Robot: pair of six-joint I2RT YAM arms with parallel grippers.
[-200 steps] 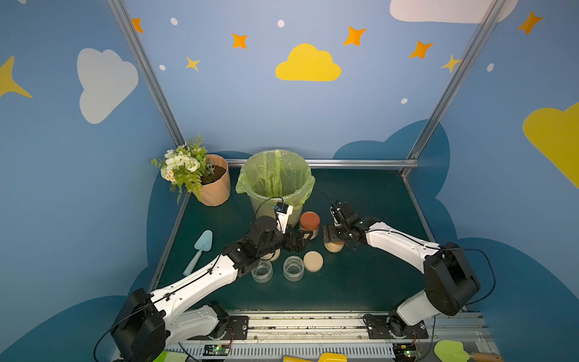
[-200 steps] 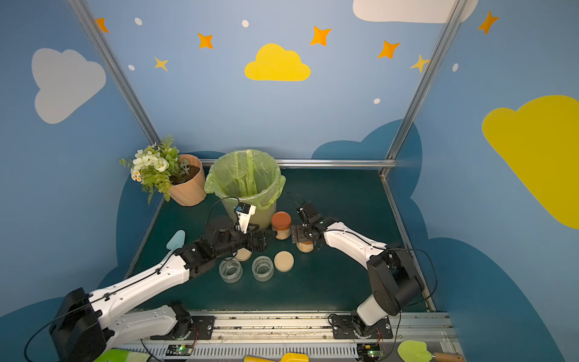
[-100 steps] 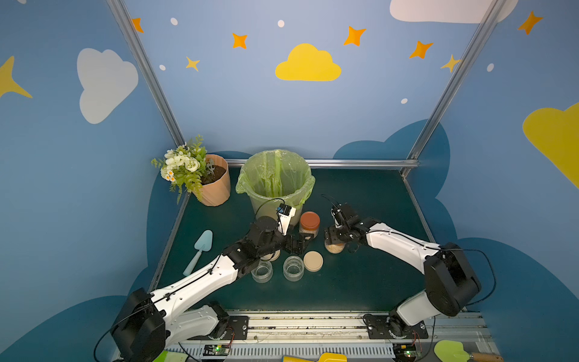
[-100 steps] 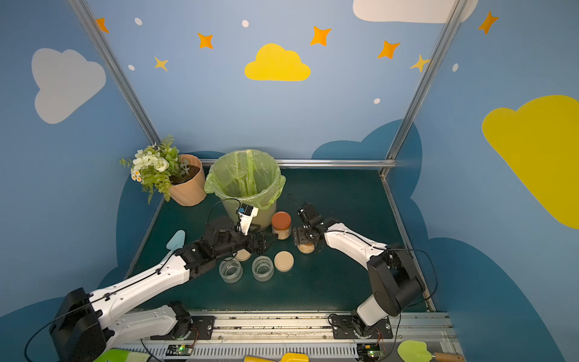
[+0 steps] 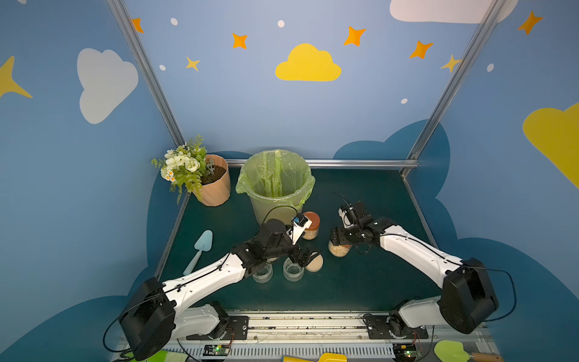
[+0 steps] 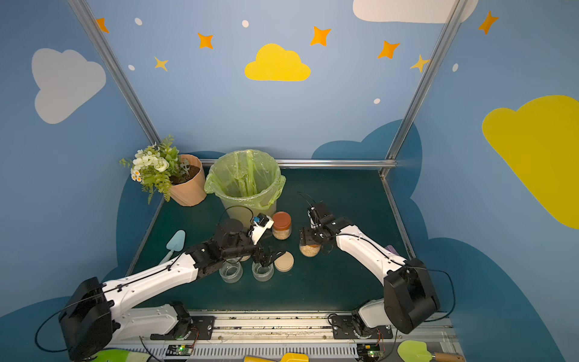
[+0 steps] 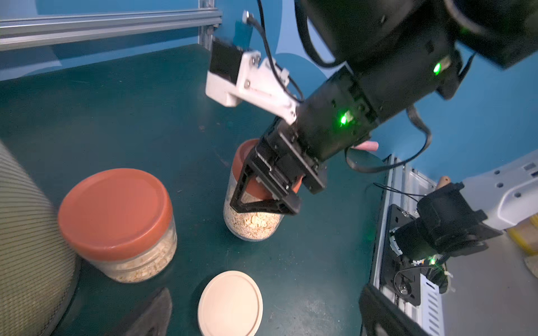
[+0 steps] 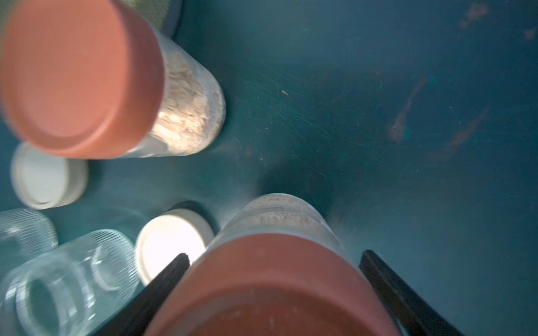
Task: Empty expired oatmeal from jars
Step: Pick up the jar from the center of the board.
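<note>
Two empty jars stand open at the front of the counter, so about half the job looks done. Two more are capped and full of oatmeal.

Both arms have moved in the last second. The right fingers stood wide around the lid of the right jar; they have now closed in and clamp that lid from both sides. The arm itself has shifted to the right and toward the front. The jar stands upright on the counter, to the right of the empties. I take this as the start of unscrewing, with pouring into the bin to follow.

The left fingers are spread wide and hold nothing. They hover over the empties beside a beige lid, nearer the front than a second ago. Nothing steadies the jar's body, so it could spin with the lid.

In both top views the right wrist covers the lid, and the grip cannot be judged there. The left wrist view shows it from the side: fingers astride the rust rim, oatmeal filling the glass below. The right wrist view, blurred, adds a second beige lid that the left arm hides from above. Only the top views show the bin's open mouth, with the back jar just in front of it.
</note>
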